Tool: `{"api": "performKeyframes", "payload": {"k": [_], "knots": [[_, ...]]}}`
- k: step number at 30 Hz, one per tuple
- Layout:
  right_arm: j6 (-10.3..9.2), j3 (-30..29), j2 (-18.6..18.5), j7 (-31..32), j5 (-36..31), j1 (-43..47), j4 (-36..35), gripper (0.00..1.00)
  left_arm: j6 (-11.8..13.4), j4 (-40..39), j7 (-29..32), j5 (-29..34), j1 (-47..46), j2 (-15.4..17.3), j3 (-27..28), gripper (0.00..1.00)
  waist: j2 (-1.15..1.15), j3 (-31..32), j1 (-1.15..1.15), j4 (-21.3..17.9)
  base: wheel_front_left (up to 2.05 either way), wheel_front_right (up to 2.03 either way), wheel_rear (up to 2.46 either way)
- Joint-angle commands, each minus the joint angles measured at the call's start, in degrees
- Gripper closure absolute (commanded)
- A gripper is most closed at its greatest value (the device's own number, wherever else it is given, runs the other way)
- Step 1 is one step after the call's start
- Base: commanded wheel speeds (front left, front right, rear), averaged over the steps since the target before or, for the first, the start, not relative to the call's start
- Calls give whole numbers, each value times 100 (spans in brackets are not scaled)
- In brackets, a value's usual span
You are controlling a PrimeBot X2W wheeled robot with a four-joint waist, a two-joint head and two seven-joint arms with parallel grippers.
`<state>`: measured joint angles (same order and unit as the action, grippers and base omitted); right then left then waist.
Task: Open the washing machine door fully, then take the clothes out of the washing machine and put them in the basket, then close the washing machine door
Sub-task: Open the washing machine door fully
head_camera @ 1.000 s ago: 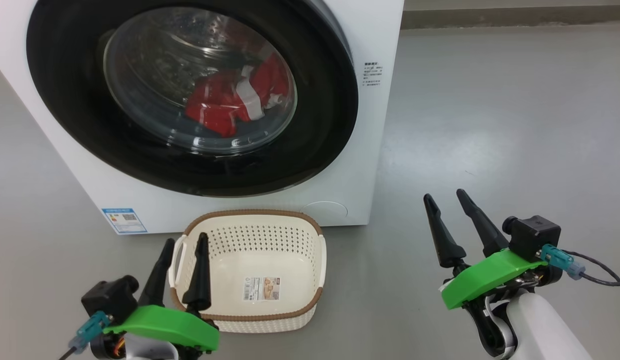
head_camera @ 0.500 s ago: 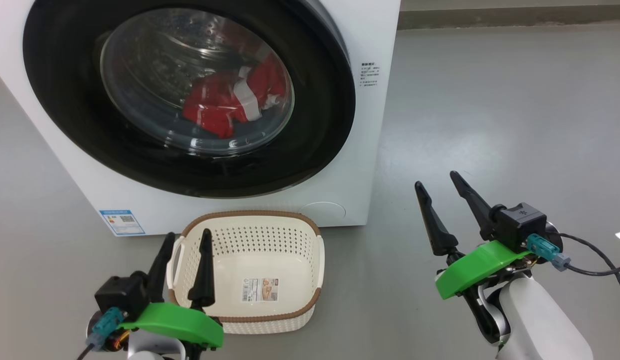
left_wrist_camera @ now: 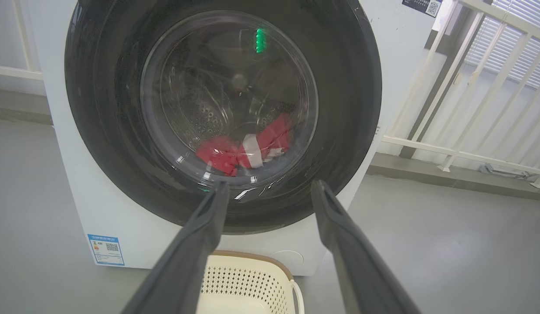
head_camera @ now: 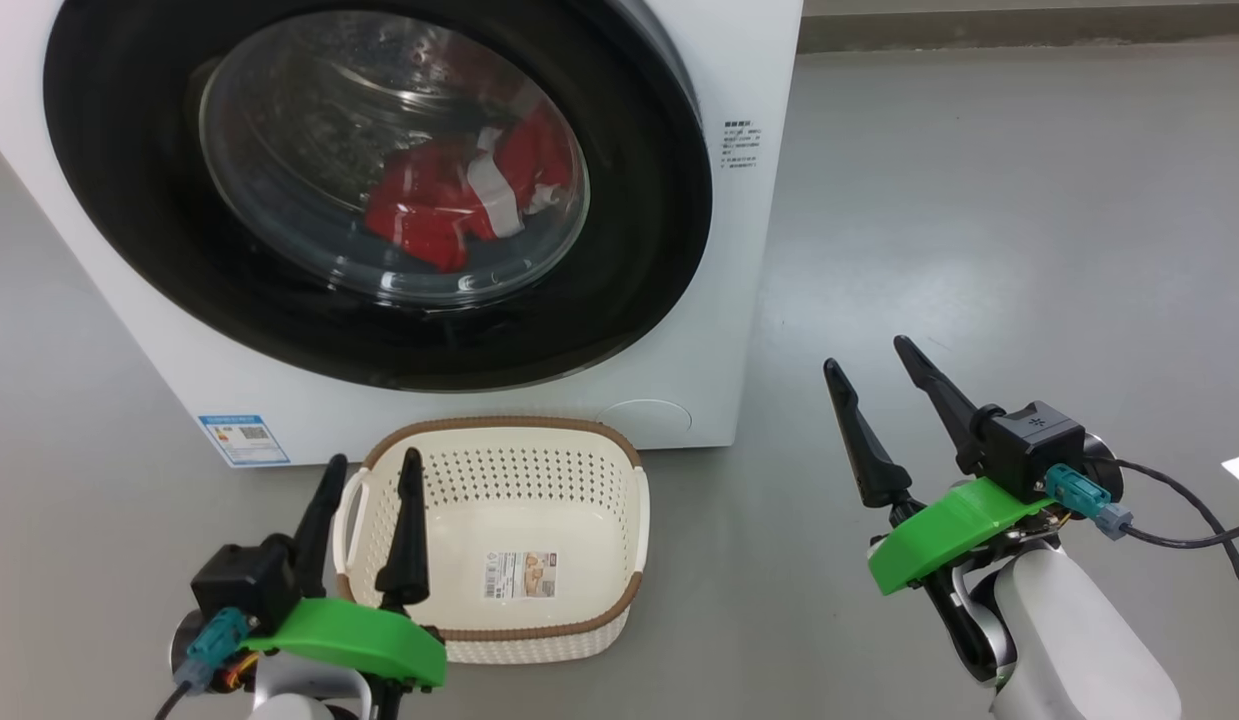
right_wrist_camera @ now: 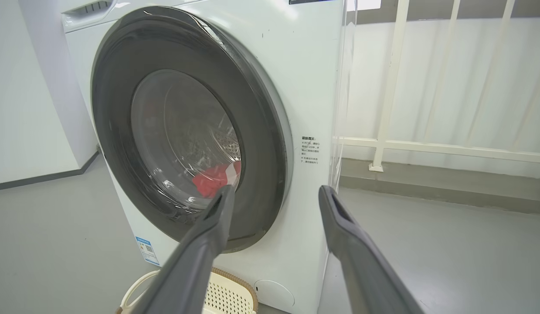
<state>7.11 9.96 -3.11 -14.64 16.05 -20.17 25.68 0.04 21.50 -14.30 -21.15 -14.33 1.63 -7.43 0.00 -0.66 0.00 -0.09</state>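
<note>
Head view: washing machine is sitting upper left, its right front edge dropping straight to the grey floor. Washing machine door is lying shut, flush against the front. Clothes are bunching low behind the glass. Basket is standing on the floor just in front of the machine's base, below the door's lower rim, with a sticker showing on its bottom. Left gripper is hanging lower left, fingers spread apart, one overlapping the basket's left handle in this view. Right gripper is hanging lower right over bare floor, fingers spread apart, well clear of the machine's right edge and the basket. Left wrist view: spread fingers are framing the door's lower rim and the basket's back rim, the door is facing nearly square-on, and a white railing is running right of the machine. Right wrist view: the door is showing at an angle, one spread finger is crossing its lower rim, the other is lying over floor past the machine's right corner, and open floor is stretching to the railing.
</note>
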Motion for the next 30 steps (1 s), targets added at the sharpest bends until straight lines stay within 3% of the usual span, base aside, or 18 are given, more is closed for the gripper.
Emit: {"api": "performKeyframes", "payload": {"k": [1,9,11,12,13,14,15,21,30], "knots": [[37,108,24,-36,-23,-181,-110,0,31,-181,-70,36,-189,125,180,0,0,-7,0,-1,0,0,0],[37,40,24,-36,-43,-229,-148,2,85,-299,-70,50,-211,125,84,0,0,-134,0,40,0,0,0],[37,-7,24,-36,-63,-249,-180,51,93,-354,-70,42,-238,125,43,0,0,-186,0,71,0,0,0],[37,-7,24,-36,-63,-249,-180,51,93,-354,-70,42,-238,125,43,0,0,-186,0,71,0,0,0],[37,-24,24,-36,-68,-261,-195,65,95,-400,-70,22,-249,125,25,0,0,-216,0,86,0,0,0],[37,-35,24,-36,-64,-277,-207,87,100,-447,-70,1,-257,125,7,0,0,-253,0,100,0,0,0],[37,-43,24,-36,-57,-299,-220,100,107,-495,-70,-7,-265,125,-16,0,0,-292,0,116,0,0,0],[37,-61,24,-36,640,-496,-354,100,146,-821,-70,14,-340,125,-201,0,0,-603,0,236,0,0,0],[37,-183,24,-36,2666,-1037,-311,100,149,-1131,-70,95,-477,125,-373,0,0,-1073,0,440,0,0,0]]}}
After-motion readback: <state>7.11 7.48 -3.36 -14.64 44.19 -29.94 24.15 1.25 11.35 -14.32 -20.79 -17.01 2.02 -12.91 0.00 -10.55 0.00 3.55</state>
